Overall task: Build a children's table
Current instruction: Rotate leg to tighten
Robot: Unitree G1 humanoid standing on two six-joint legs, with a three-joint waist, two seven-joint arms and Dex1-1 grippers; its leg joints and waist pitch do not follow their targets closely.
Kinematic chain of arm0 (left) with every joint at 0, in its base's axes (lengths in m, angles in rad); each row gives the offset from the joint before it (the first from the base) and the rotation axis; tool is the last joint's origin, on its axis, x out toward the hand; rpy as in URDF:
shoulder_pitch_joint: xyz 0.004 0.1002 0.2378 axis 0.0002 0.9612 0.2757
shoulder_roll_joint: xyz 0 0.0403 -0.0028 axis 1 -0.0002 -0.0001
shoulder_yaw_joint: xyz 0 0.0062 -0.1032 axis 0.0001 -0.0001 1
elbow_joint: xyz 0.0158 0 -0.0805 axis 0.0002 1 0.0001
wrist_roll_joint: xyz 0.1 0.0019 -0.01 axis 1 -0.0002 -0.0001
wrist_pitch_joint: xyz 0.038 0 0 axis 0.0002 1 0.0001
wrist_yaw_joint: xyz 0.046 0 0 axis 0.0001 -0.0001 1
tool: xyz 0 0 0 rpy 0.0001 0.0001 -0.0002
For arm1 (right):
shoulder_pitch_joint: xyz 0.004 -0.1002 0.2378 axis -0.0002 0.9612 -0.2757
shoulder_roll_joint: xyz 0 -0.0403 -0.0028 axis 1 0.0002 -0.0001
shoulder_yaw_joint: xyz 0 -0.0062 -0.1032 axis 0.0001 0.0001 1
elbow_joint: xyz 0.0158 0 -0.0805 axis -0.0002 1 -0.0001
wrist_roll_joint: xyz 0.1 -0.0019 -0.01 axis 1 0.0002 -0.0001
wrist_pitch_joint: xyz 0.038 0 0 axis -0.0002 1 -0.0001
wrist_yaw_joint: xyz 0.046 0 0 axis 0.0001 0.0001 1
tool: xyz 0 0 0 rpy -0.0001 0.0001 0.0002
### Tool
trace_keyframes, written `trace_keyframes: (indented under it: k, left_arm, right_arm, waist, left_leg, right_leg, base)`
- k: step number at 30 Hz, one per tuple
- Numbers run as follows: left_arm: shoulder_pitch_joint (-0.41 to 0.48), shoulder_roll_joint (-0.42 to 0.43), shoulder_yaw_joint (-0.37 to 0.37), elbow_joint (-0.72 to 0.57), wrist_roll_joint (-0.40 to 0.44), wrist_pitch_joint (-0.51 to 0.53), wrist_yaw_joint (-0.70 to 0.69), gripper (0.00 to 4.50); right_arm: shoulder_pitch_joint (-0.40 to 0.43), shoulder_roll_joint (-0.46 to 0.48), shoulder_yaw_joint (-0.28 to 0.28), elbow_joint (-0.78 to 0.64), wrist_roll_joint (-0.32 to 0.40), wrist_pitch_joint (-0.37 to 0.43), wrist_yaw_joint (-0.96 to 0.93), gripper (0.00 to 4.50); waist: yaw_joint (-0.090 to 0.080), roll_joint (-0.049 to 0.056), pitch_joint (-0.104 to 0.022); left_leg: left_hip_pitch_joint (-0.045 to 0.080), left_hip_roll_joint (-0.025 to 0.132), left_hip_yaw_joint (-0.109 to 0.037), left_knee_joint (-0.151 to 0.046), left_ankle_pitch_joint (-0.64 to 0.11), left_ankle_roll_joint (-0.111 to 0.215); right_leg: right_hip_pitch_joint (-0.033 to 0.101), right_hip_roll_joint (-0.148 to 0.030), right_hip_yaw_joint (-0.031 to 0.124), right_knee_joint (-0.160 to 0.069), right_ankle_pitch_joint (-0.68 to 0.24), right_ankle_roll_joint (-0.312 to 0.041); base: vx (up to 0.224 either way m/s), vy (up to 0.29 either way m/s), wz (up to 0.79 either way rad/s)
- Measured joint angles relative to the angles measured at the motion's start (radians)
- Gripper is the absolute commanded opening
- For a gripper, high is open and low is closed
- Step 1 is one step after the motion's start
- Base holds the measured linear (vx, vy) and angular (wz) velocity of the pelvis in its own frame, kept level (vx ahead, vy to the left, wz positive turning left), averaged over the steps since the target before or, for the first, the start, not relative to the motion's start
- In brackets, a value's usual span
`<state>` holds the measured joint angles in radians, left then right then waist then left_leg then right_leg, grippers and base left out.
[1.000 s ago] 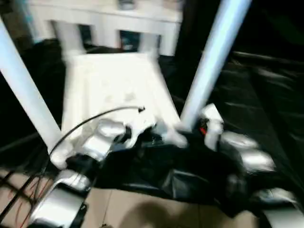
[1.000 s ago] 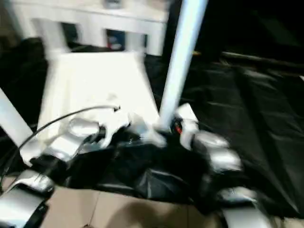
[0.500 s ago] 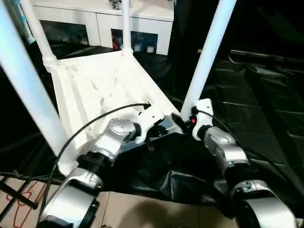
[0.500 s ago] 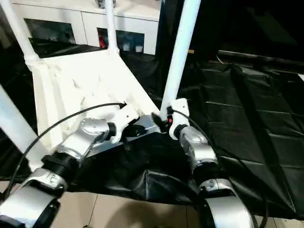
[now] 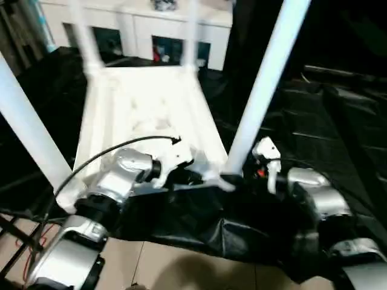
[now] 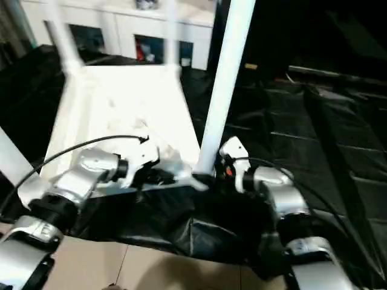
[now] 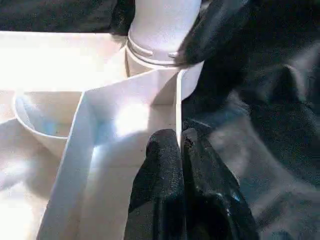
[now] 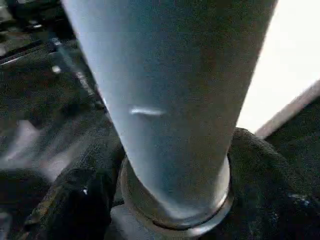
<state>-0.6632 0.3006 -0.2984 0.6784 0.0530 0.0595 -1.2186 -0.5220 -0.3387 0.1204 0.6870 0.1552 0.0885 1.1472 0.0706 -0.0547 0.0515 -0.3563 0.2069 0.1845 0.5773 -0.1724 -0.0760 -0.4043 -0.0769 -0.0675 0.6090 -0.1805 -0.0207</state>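
Since half a second back the right arm has swung out from the near right leg (image 5: 263,99), so the white wrist block sits further from the leg base. The children's table (image 5: 145,118) lies upside down on black sheeting (image 5: 314,127), legs pointing up. Left hand (image 7: 179,145) is pinched tight on a thin rib at the table's near edge, beside that leg's socket. Right hand (image 8: 170,200) has its black fingers (image 8: 75,200) spread either side of the leg's base; can't tell if they're actually touching it.
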Motion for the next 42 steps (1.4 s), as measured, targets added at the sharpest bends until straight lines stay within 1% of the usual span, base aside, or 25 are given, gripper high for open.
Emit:
trace_keyframes:
  k: [2,4,5,8,12,16,17,18,20,24,25,28,30,31,32,33,34,37,39,42]
  left_arm:
    - [0.0,0.004,-0.003,0.0,-0.002,-0.005,-0.016,0.0]
    - [0.0,0.005,-0.004,0.0,-0.003,-0.01,-0.02,0.0]
    - [0.0,0.005,-0.004,0.0,-0.003,-0.011,-0.022,0.0]
    - [0.0,0.006,-0.005,0.002,-0.003,-0.016,-0.029,0.0]
    - [0.0,0.006,-0.004,0.004,-0.007,-0.019,-0.041,0.0]
    - [0.0,0.001,-0.002,0.008,-0.008,-0.018,-0.034,0.0]
    - [0.0,-0.003,0.001,0.014,-0.007,-0.016,-0.016,0.0]
    - [-0.001,-0.01,0.01,0.02,-0.001,-0.011,0.024,0.0]
    - [-0.008,-0.023,0.018,0.027,0.015,0.0,0.072,0.0]
    - [-0.016,-0.079,0.037,0.043,0.043,0.048,0.225,0.0]
    - [-0.017,-0.088,0.038,0.043,0.05,0.056,0.245,0.0]
    - [-0.019,-0.114,0.046,0.039,0.06,0.089,0.306,0.0]
    - [-0.02,-0.138,0.046,0.032,0.07,0.113,0.351,0.0]
    - [-0.02,-0.146,0.047,0.03,0.073,0.118,0.36,0.0]
    - [-0.02,-0.152,0.047,0.027,0.079,0.123,0.369,0.0]
    - [-0.02,-0.157,0.047,0.023,0.081,0.128,0.375,0.0]
    - [-0.02,-0.158,0.047,0.023,0.081,0.129,0.377,0.0]
    - [-0.021,-0.165,0.044,0.022,0.084,0.128,0.378,0.0]
    - [-0.021,-0.165,0.043,0.022,0.088,0.118,0.374,0.0]
    - [-0.02,-0.162,0.042,0.017,0.089,0.116,0.362,0.0]
  right_arm:
    - [0.001,-0.004,0.002,-0.007,0.001,0.011,0.013,2.96]
    - [0.003,-0.007,0.005,-0.016,0.003,0.02,0.019,2.7]
    - [0.006,-0.008,0.004,-0.019,0.005,0.021,0.02,2.64]
    - [0.008,-0.01,0.004,-0.027,0.012,0.035,0.027,2.63]
    - [0.017,-0.016,0.004,-0.054,0.012,0.062,0.041,2.52]
    - [0.021,-0.012,-0.005,-0.057,0.012,0.076,0.036,2.52]
    - [0.021,-0.002,-0.015,-0.052,0.012,0.076,0.013,2.52]
    - [0.015,0.026,-0.038,-0.029,0.012,0.07,-0.047,2.52]
    - [0.008,0.055,-0.061,-0.007,0.013,0.06,-0.122,2.52]
    - [-0.065,0.147,-0.113,0.105,0.004,0.054,-0.388,2.51]
    - [-0.072,0.161,-0.119,0.114,0.004,0.053,-0.433,2.51]
    - [-0.091,0.214,-0.145,0.143,0.0,0.039,-0.568,2.51]
    - [-0.106,0.241,-0.157,0.162,-0.01,0.025,-0.659,2.51]
    - [-0.108,0.245,-0.16,0.167,-0.011,0.017,-0.674,2.51]
    - [-0.107,0.251,-0.166,0.172,-0.01,0.006,-0.687,2.86]
    - [-0.108,0.254,-0.172,0.178,-0.01,-0.007,-0.693,3.06]
    - [-0.108,0.256,-0.175,0.182,-0.01,-0.013,-0.695,3.06]
    - [-0.118,0.256,-0.173,0.196,-0.031,-0.023,-0.698,3.37]
    - [-0.12,0.243,-0.158,0.197,-0.043,-0.028,-0.676,3.55]
    - [-0.115,0.221,-0.143,0.189,-0.047,-0.029,-0.619,3.55]
  waist:
    - [0.004,0.0,0.0]
    - [0.007,0.0,0.0]
    - [0.008,0.0,0.0]
    - [0.01,0.0,0.0]
    - [0.018,0.0,0.0]
    - [0.019,0.0,0.0]
    - [0.018,0.0,0.0]
    - [0.015,0.0,0.0]
    - [0.007,0.0,0.0]
    - [-0.031,0.0,0.0]
    - [-0.036,0.0,0.0]
    - [-0.041,0.0,-0.001]
    - [-0.04,0.0,-0.001]
    - [-0.039,0.0,-0.002]
    - [-0.038,0.0,-0.002]
    - [-0.038,0.0,-0.002]
    - [-0.037,0.0,-0.002]
    - [-0.036,0.001,-0.002]
    - [-0.035,0.002,-0.002]
    - [-0.035,0.002,-0.001]
  left_leg:
    - [0.0,0.0,0.0,0.0,0.0,0.0]
    - [0.0,0.0,0.0,0.0,0.0,0.0]
    - [0.0,0.0,0.0,0.0,0.0,0.0]
    - [0.0,0.0,0.0,-0.001,0.0,0.0]
    - [0.0,0.0,0.0,-0.001,0.0,0.0]
    - [0.0,0.0,0.0,-0.001,0.0,0.0]
    - [0.0,0.0,0.0,-0.001,0.0,0.0]
    - [0.002,0.0,0.0,0.0,0.0,0.0]
    - [0.002,0.0,0.0,0.001,0.0,-0.001]
    - [0.004,0.0,0.0,0.002,0.001,-0.001]
    - [0.005,-0.001,-0.001,0.002,0.001,-0.001]
    - [0.006,-0.001,-0.001,0.001,0.001,-0.001]
    - [0.006,-0.001,-0.001,0.0,0.001,-0.001]
    - [0.007,-0.001,-0.001,0.0,0.001,-0.001]
    - [0.007,-0.001,-0.001,0.0,0.0,-0.001]
    - [0.006,-0.001,-0.001,0.0,0.0,-0.001]
    - [0.006,-0.001,-0.001,0.0,0.0,-0.001]
    - [0.006,-0.001,-0.001,-0.001,0.0,-0.001]
    - [0.005,-0.001,-0.001,-0.002,0.0,-0.001]
    - [0.004,-0.001,-0.001,-0.002,0.0,-0.001]
  right_leg:
    - [0.0,0.0,0.0,0.0,0.0,0.0]
    - [0.0,0.0,0.0,0.0,0.0,0.0]
    - [0.0,0.0,0.0,0.0,0.0,0.0]
    - [0.0,0.0,0.0,0.0,0.0,0.001]
    - [-0.001,0.0,0.0,0.0,-0.001,0.001]
    - [0.0,0.0,0.0,0.0,-0.001,0.001]
    - [0.0,0.0,0.0,0.0,-0.001,0.001]
    - [0.0,0.0,0.0,0.001,-0.001,0.001]
    - [0.0,0.0,0.001,0.001,-0.001,0.002]
    - [0.001,0.0,0.001,0.001,-0.003,0.005]
    - [0.001,0.0,0.001,0.001,-0.003,0.005]
    - [0.002,0.0,0.001,0.001,-0.003,0.005]
    - [0.002,0.0,0.001,0.001,-0.003,0.005]
    - [0.002,0.0,0.001,0.0,-0.003,0.005]
    - [0.002,0.0,0.001,0.0,-0.003,0.005]
    - [0.002,0.0,0.001,0.0,-0.003,0.005]
    - [0.002,0.0,0.001,0.0,-0.003,0.005]
    - [0.001,0.0,0.001,-0.001,-0.003,0.005]
    - [0.001,0.0,0.001,-0.001,-0.003,0.005]
    - [0.001,0.0,0.001,-0.001,-0.003,0.005]
  base:
    - [0.0,0.0,0.0]
    - [0.0,0.0,0.0]
    - [0.0,0.0,0.0]
    - [0.0,0.0,0.0]
    - [0.0,0.0,0.0]
    - [0.0,0.0,0.0]
    - [0.0,0.0,0.0]
    - [0.0,0.0,0.0]
    - [0.0,0.0,0.0]
    - [0.0,0.0,0.0]
    - [0.0,0.0,0.0]
    - [0.0,0.0,0.0]
    - [0.0,0.0,0.0]
    - [0.0,0.0,0.0]
    - [0.0,0.0,0.0]
    - [0.0,0.0,0.0]
    - [0.0,0.0,0.0]
    - [0.0,0.0,0.0]
    - [0.0,0.0,0.0]
    - [0.0,0.0,0.0]
